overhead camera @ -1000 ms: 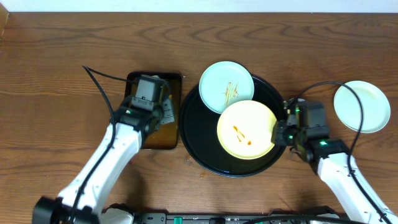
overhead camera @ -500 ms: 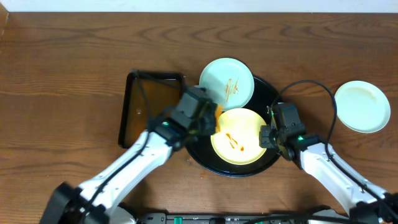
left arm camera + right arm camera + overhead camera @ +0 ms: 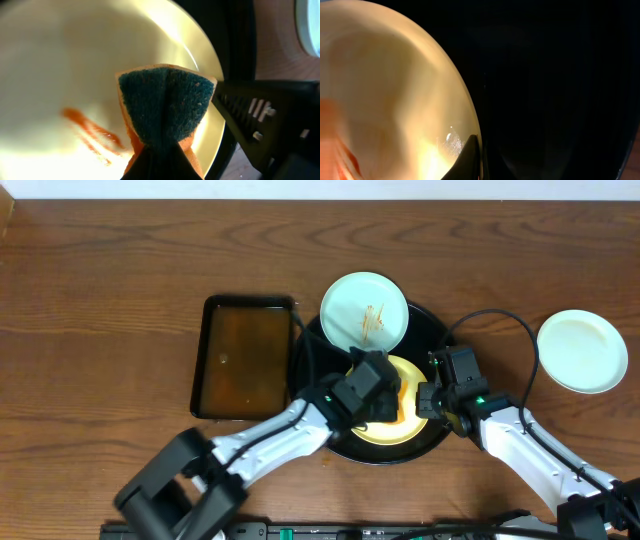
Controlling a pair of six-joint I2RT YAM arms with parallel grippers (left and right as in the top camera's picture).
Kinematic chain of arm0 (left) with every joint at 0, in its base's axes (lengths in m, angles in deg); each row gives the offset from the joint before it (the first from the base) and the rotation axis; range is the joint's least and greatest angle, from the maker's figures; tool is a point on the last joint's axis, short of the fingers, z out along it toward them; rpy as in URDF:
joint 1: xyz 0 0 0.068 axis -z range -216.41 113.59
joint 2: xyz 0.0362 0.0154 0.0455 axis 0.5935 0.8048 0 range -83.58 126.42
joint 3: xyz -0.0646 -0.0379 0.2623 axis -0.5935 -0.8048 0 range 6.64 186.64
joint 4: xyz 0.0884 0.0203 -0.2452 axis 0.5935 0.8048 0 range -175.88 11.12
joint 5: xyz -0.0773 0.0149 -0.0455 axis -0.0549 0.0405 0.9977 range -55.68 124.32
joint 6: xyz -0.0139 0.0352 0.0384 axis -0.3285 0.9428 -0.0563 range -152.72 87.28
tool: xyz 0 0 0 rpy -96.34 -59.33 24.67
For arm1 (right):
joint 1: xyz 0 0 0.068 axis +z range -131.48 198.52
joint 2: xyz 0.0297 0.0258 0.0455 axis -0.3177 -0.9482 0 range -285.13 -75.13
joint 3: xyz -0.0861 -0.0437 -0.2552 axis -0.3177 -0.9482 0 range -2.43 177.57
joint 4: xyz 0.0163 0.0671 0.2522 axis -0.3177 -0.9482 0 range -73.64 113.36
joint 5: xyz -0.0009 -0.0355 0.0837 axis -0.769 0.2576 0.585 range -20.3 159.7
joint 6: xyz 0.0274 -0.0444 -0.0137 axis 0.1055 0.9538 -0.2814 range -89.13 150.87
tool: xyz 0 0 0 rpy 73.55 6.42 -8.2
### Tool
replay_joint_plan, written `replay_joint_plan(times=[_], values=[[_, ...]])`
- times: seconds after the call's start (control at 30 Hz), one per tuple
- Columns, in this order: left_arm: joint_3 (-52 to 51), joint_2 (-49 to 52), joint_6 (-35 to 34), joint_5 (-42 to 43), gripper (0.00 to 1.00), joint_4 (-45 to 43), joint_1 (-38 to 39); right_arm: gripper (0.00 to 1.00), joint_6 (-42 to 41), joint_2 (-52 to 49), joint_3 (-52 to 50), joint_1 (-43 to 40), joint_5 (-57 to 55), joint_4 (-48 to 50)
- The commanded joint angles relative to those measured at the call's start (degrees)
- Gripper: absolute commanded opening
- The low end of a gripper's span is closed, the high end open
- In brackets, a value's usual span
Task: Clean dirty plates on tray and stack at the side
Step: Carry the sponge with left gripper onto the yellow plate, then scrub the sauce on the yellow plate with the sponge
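The pale yellow plate (image 3: 415, 423) lies on the round black tray (image 3: 310, 375), with an orange sauce streak (image 3: 90, 132) on it. My left gripper (image 3: 385, 397) is shut on a green-and-orange sponge (image 3: 165, 107) and presses it onto the plate, right of the streak. My right gripper (image 3: 428, 400) is shut on the yellow plate's right rim; one finger (image 3: 470, 160) lies over the rim (image 3: 465, 100). A pale blue plate (image 3: 364, 315) with brown squiggles rests on the tray's upper left rim. A clean pale plate (image 3: 582, 350) lies on the table at the right.
A rectangular black tray (image 3: 245, 357) with a brownish inside lies left of the round tray. My right gripper's dark body (image 3: 260, 125) is close beside the sponge. Cables run from both arms over the tray's edges.
My left gripper has carried the sponge right, from the tray's left part onto the yellow plate, covering most of the sauce in the overhead view. The right gripper has stayed on the rim.
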Motion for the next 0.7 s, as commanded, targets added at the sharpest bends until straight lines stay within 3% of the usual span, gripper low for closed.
replay_joint_plan(times=[0.0,0.23,0.43,0.67], values=[[-0.11,3.17,-4.04,0.07,0.07,-1.55,1.18,0.01,-0.76,-0.42,0.5,0.63,-0.57,-0.02],[-0.11,7.82,-4.07,-0.59,0.07,-3.87,1.77,0.01,-0.76,-0.42,0.5,0.63,-0.33,0.02],[-0.11,8.35,-3.96,-12.0,0.07,8.0,-1.75,0.01,-0.76,-0.42,0.48,0.63,-0.33,-0.02],[-0.09,7.56,-3.65,-11.8,0.07,9.53,-9.16,0.01,-0.76,-0.42,0.48,0.63,-0.35,-0.04]])
